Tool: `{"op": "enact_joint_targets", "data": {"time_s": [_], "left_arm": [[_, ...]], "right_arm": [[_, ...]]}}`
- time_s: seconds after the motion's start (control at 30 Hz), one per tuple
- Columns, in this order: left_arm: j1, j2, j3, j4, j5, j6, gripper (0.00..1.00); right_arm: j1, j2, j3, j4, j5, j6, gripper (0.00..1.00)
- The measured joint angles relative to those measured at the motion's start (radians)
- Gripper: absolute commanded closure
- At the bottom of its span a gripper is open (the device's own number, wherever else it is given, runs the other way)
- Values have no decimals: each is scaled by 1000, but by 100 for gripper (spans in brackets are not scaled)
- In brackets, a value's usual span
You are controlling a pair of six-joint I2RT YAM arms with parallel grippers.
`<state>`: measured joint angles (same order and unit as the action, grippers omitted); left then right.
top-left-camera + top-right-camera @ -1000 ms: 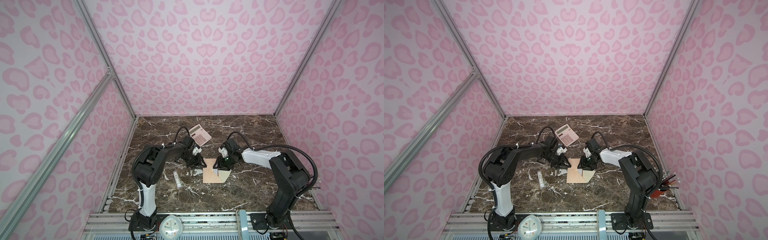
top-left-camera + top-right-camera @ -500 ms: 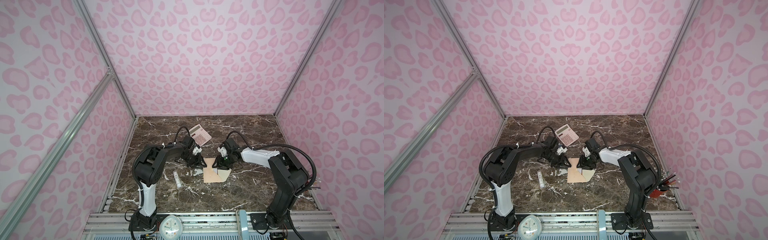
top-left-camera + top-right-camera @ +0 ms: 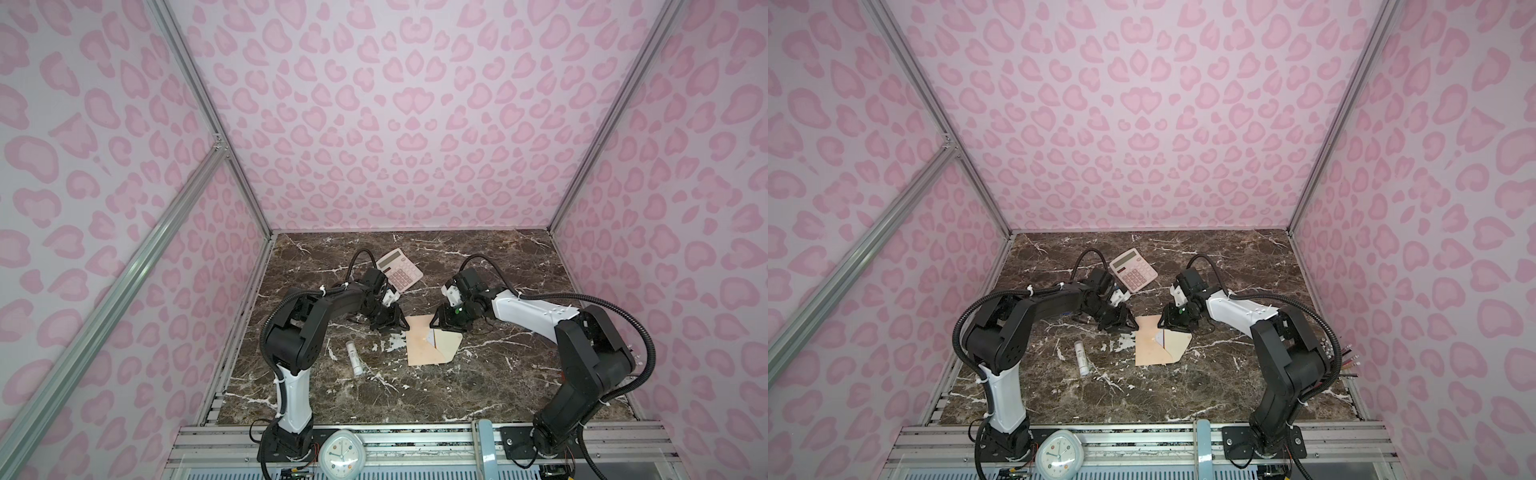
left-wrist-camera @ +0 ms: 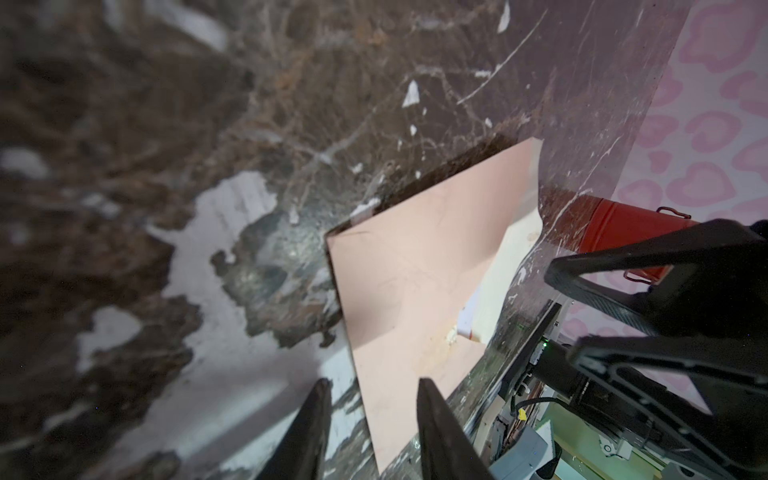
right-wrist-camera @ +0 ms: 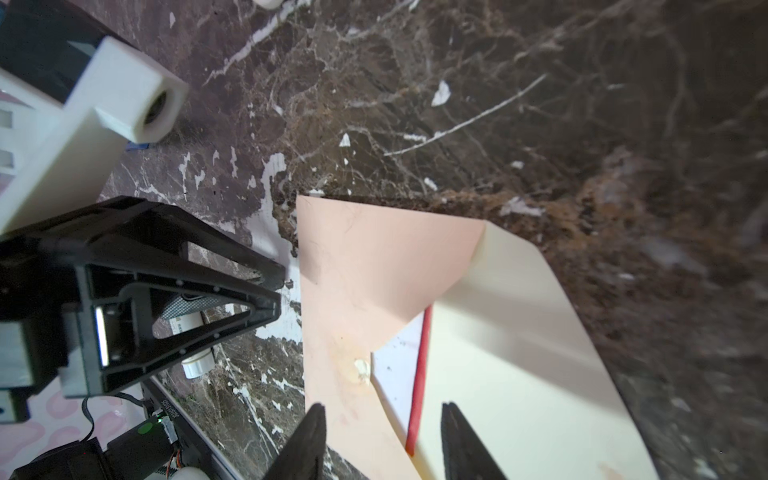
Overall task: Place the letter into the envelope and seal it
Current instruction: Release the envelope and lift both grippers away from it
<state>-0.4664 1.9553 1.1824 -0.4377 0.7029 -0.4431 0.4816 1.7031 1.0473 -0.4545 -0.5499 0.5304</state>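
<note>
On bench [image 3: 478, 386], letter [image 5: 395, 370] sits tucked in envelope [image 3: 420, 347], red edge showing, flap [image 5: 498, 353] open. Parted, gripping nothing: left fingers [image 4: 309, 428], right fingers [image 5: 307, 444]. Risk: folding flap snags exposed edge, creasing letter, skewing seal.

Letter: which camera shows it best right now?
Right wrist view: the letter shows a white strip and red edge between the envelope body and its open flap. Left wrist view catches only a small corner; both top views show just a thin sliver.
</note>
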Motion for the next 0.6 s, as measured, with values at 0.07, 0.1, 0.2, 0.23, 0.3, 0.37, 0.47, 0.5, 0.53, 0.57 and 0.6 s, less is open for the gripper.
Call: {"op": "enact_joint_targets", "data": {"time_s": [0.07,0.1,0.2,0.23,0.3,0.37,0.47,0.5,0.53,0.57,0.6], "left_arm": [[0,-10,4,-8,-5,2,62],[0,-14,5,-11,-6,3,62],[1,-30,10,-20,-9,8,63],[1,-36,11,-22,-9,10,63],[2,-47,11,-30,-12,14,62],[2,-60,11,-38,-14,18,62],[2,-81,11,-39,-18,19,62],[2,-89,13,-40,-21,21,62],[2,-97,14,-42,-23,21,63],[3,-105,18,-46,-23,21,62],[3,-112,21,-50,-26,21,62]], "right_arm": [[-11,-15,0,-13,2,-5,52],[-16,-21,0,-16,2,-10,52],[-40,-43,0,-25,7,-18,52],[-49,-51,0,-28,7,-18,52],[-66,-68,-6,-31,10,-18,52],[-85,-89,-19,-30,14,-18,52],[-111,-127,-47,-14,22,-16,52],[-120,-139,-56,-6,23,-13,52],[-128,-152,-65,1,27,-6,52],[-134,-165,-73,9,30,2,52],[-141,-175,-80,16,31,2,52]]}}
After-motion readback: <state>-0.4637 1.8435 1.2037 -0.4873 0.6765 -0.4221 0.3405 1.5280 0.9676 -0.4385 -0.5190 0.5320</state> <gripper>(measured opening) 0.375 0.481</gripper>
